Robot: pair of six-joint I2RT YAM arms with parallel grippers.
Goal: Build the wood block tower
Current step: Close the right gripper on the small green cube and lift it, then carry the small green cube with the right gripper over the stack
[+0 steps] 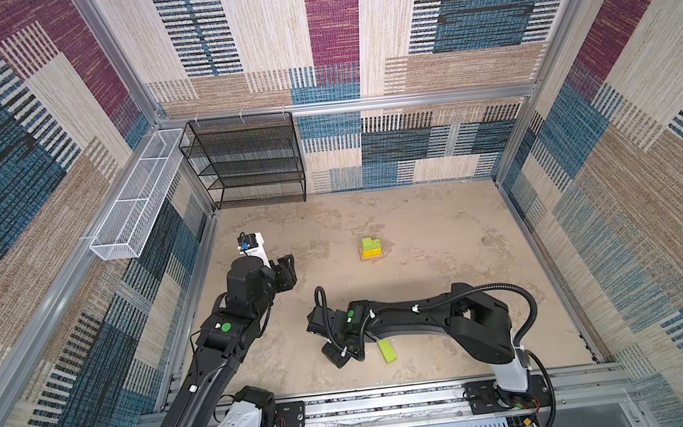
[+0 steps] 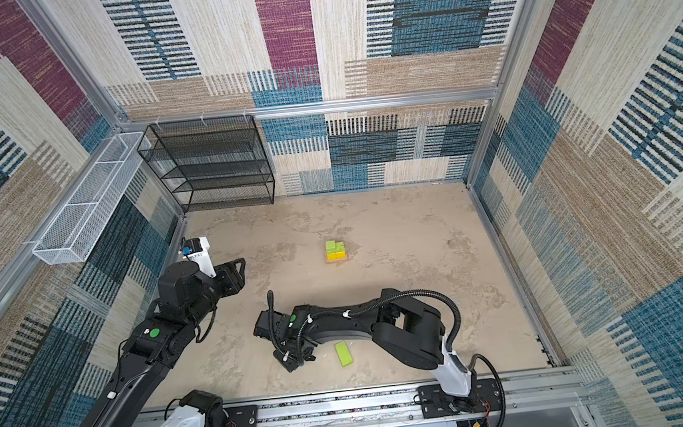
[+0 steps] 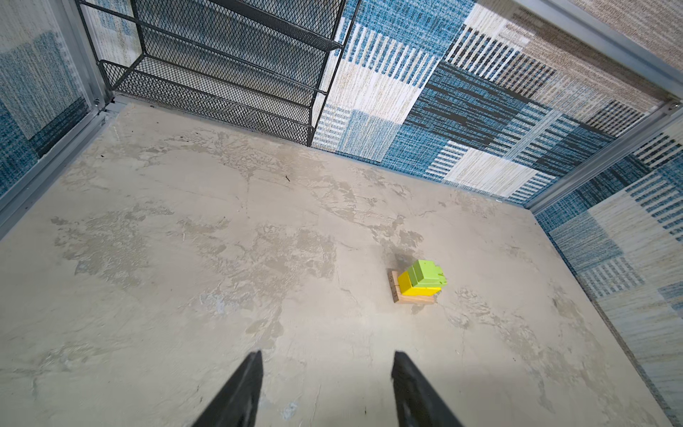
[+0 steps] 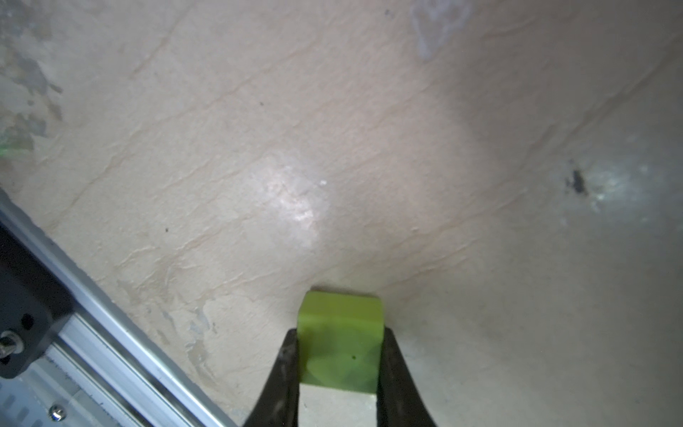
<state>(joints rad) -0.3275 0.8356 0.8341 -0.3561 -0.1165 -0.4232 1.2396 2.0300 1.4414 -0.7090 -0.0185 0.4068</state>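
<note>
My right gripper (image 4: 340, 334) is clenching a smooth lime-green block near the front edge of the mottled table (image 1: 436, 223); my left gripper (image 3: 327, 356) is hanging released. The wood block tower (image 1: 371, 248), tan-based, yellow and green, is standing mid-table.

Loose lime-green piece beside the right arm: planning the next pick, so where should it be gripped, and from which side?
I'd grip the loose lime-green piece across its narrow width at mid-length, jaws coming straight down from above. It lies flat on the table with both long edges free.
</note>
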